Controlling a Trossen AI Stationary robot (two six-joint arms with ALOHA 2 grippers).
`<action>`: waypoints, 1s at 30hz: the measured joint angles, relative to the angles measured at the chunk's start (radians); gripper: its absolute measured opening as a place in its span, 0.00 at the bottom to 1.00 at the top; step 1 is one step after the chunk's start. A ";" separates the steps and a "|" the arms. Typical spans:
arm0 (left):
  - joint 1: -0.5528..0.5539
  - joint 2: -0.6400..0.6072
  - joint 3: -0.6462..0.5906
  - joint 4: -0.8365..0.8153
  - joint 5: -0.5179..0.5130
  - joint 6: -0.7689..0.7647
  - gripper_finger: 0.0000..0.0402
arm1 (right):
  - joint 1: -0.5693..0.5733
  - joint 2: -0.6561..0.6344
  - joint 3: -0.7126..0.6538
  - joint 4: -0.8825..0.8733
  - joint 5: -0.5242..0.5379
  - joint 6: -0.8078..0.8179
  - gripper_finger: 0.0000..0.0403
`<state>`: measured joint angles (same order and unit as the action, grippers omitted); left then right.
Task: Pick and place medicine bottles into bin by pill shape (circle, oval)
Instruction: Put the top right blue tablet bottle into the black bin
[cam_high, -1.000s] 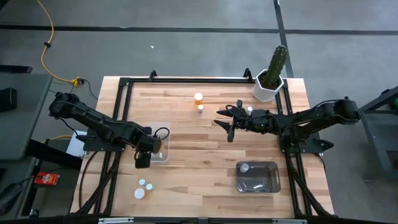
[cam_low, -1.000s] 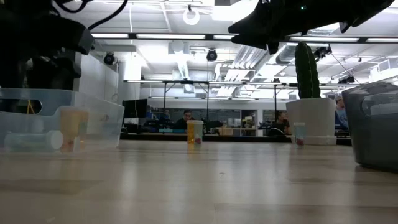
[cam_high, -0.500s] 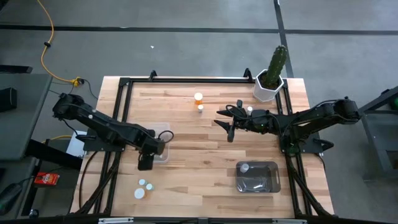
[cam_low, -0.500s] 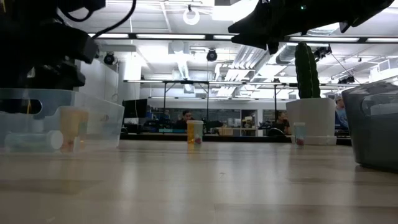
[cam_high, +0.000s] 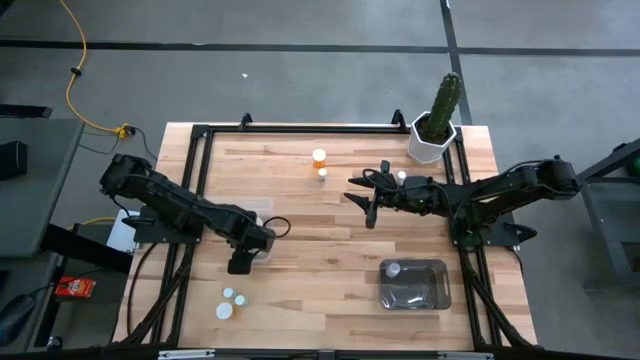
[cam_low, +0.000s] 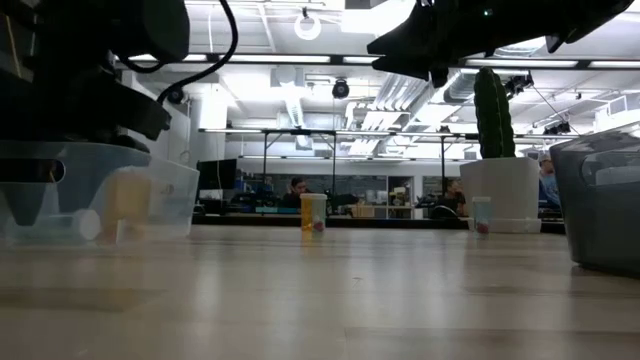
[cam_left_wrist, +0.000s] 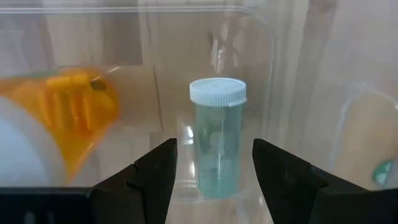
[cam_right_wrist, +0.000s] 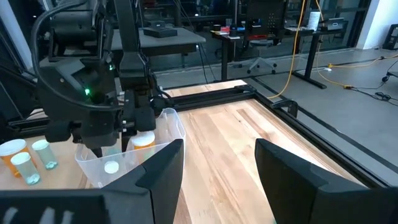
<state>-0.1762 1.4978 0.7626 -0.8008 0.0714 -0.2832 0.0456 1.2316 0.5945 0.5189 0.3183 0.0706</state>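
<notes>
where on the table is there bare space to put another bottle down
The widest bare wood runs down the middle of the wooden table, between the clear plastic bin under the left hand and the grey bin. The front centre edge is bare too. It is crowded near the two orange bottles, under the right hand, and by the white-capped bottles.

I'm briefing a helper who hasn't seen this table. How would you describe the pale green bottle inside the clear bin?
Find the clear bin on the left side of the table, under the left claw. Inside it, a pale green bottle with a white cap lies on its side. Its neighbour, the orange bottle, stands upright.
</notes>
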 joint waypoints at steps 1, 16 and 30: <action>0.000 0.003 0.001 0.002 0.004 0.000 0.49 | 0.000 0.000 0.000 -0.002 0.000 0.000 0.48; -0.001 0.009 0.002 0.023 -0.001 0.008 0.30 | 0.000 0.000 0.000 0.000 0.000 0.000 0.48; 0.000 0.014 0.040 0.010 -0.018 0.031 0.19 | 0.000 0.000 0.000 0.001 0.000 0.000 0.48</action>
<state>-0.1761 1.5120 0.8025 -0.7909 0.0529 -0.2525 0.0456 1.2316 0.5945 0.5201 0.3187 0.0704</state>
